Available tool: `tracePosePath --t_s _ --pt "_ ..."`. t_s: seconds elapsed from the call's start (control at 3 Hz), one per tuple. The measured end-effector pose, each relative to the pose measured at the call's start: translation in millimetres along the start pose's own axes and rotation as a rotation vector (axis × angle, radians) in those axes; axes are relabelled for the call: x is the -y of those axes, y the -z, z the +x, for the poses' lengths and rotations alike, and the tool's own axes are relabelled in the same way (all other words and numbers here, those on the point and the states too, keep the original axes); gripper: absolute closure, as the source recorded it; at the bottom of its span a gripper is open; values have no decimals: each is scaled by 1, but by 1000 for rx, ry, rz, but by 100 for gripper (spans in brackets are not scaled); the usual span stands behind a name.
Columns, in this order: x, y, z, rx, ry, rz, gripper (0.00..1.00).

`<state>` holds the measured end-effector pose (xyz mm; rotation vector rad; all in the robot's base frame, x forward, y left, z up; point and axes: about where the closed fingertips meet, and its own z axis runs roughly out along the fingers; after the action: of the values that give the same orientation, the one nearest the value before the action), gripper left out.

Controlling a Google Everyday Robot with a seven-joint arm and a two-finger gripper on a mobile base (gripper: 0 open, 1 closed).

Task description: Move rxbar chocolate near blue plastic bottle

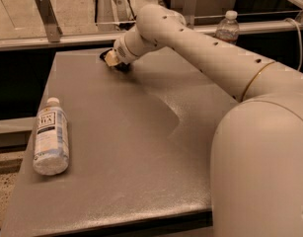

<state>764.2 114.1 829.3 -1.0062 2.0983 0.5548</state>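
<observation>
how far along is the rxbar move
Early. Done: the reach; the end effector is at the rxbar chocolate on the far side of the table. In hand: the pickup there. Left: the whole carry to the blue plastic bottle, lying at the near left edge.

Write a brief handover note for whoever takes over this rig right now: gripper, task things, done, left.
The gripper is low at the far edge of the table, on a small dark thing, apparently the rxbar chocolate.
The blue plastic bottle lies on its side near the left edge, far from the bar.
Done: nothing delivered yet.
Left: bring the bar across and set it beside the bottle.
</observation>
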Motion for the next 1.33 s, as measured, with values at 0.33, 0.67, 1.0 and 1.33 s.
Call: tracePosePath --t_s 0.33,0.67,1.0,1.33 --pt "0 0 0 0 0 0 82" --pt "0 0 0 0 0 0 59" --pt "0 0 0 0 0 0 36" --pt "0 0 0 0 0 0 13"
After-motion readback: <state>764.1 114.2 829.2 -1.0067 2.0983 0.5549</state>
